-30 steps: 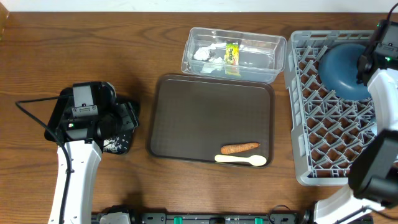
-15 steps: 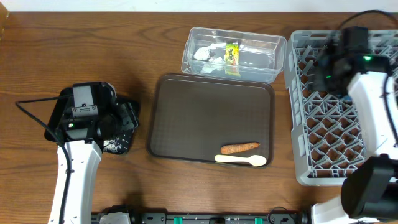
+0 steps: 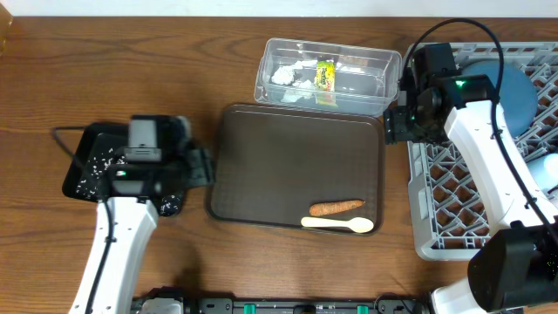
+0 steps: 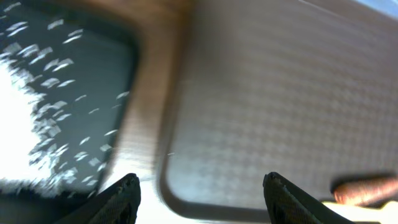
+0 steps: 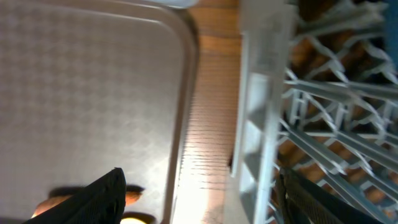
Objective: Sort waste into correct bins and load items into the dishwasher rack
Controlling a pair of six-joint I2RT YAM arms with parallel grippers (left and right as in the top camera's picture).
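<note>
An orange carrot piece (image 3: 336,208) and a cream spoon (image 3: 338,224) lie on the brown serving tray (image 3: 288,148). The clear tub (image 3: 366,78) holds crumpled white paper (image 3: 286,75) and a yellow-green wrapper (image 3: 325,73). White rice grains (image 3: 94,166) lie in the black tray (image 3: 77,185). A dark blue plate (image 3: 516,92) stands in the grey dishwasher rack (image 3: 471,201). My left gripper (image 3: 207,166) is open and empty over the brown tray's left edge (image 4: 168,180). Also open and empty, my right gripper (image 3: 391,125) hangs between the brown tray (image 5: 93,93) and the rack (image 5: 261,124).
The wooden table (image 3: 131,70) shows between the containers. The carrot (image 4: 367,188) shows at the lower right of the left wrist view. In the right wrist view the carrot (image 5: 46,203) is at the lower left. The rack's left wall is close beside my right fingers.
My left arm swung right from over the black tray to the brown tray's left edge. My right arm moved left off the plate to the rack's left wall, uncovering the plate.
</note>
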